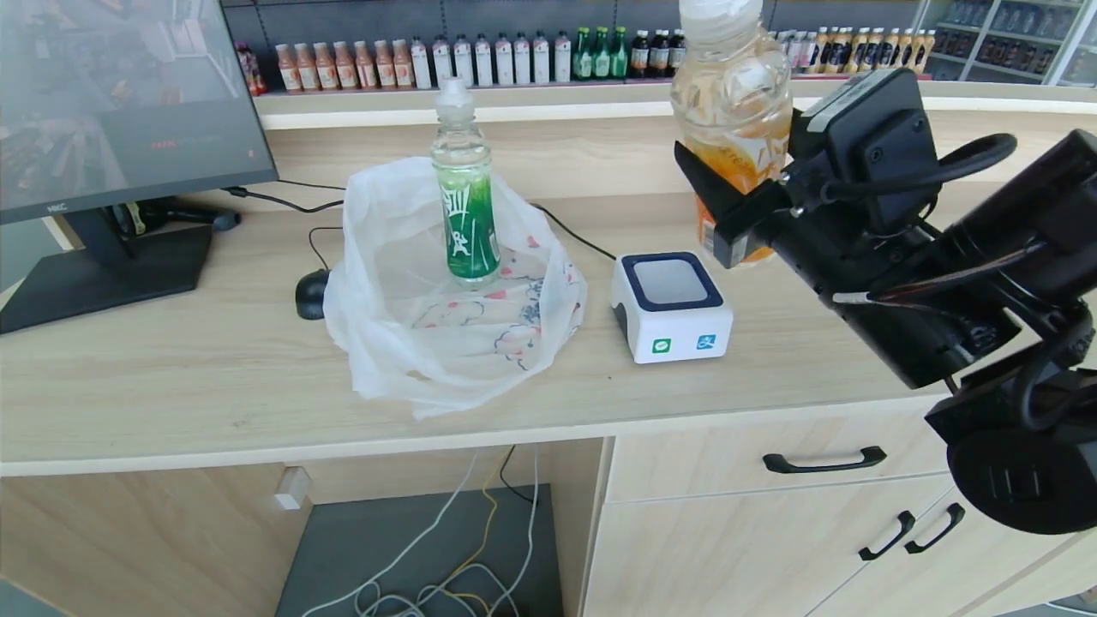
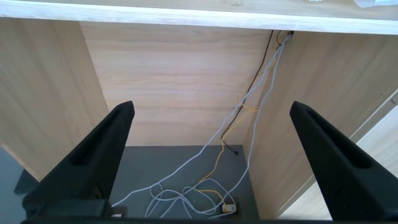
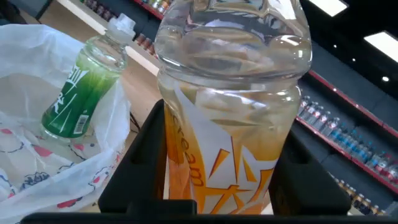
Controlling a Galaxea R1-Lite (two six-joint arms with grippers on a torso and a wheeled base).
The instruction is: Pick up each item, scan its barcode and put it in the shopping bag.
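Note:
An orange-labelled clear bottle (image 1: 733,103) is held upright above the counter, to the right of the scanner, with my right gripper (image 1: 728,218) shut on its lower body. Close up, the same bottle (image 3: 233,112) stands between the black fingers (image 3: 134,171). A green-labelled bottle (image 1: 464,193) stands upright inside the white plastic shopping bag (image 1: 446,317), left of the scanner (image 1: 671,306); that green bottle (image 3: 81,93) and the bag (image 3: 43,168) lie beyond the held one. My left gripper (image 2: 211,162) hangs open below the counter, facing the cable-filled recess.
A monitor (image 1: 120,94) stands at the counter's left with a black mouse (image 1: 311,294) beside the bag. A raised ledge (image 1: 548,107) runs along the back. Drawers (image 1: 823,463) sit under the right side. Loose cables (image 2: 205,193) lie in the recess.

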